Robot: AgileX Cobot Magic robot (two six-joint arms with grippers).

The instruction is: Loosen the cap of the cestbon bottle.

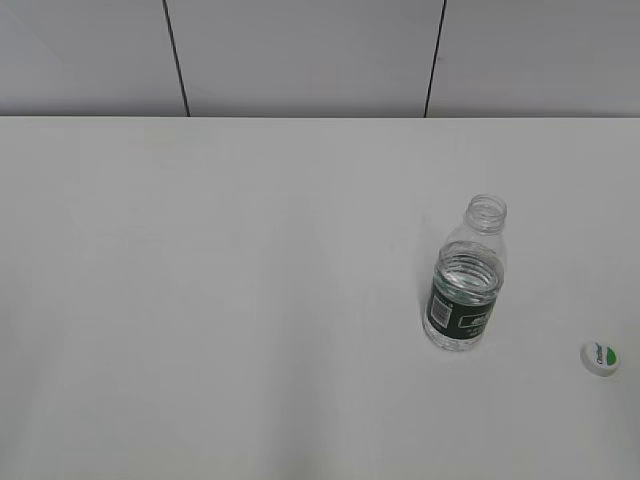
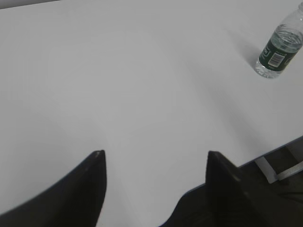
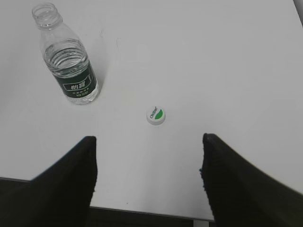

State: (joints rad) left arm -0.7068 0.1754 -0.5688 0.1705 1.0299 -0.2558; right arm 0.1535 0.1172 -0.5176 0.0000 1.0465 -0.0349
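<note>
Cestbon bottle [image 1: 466,290] stands upright on the right half of the white table [image 1: 220,300], its threaded neck bare. Its cap [image 1: 600,357] lies flat on the tabletop, well apart to the bottle's right and well short of the table's right edge, green patch up. Wide bare surface stretches left of the bottle and toward the back wall [image 1: 300,50]. The right gripper [image 3: 149,163] hovers over the near table edge, jaws spread wide and holding nothing, cap just beyond them. The left gripper [image 2: 156,175] is likewise spread and empty, far from the bottle.
</note>
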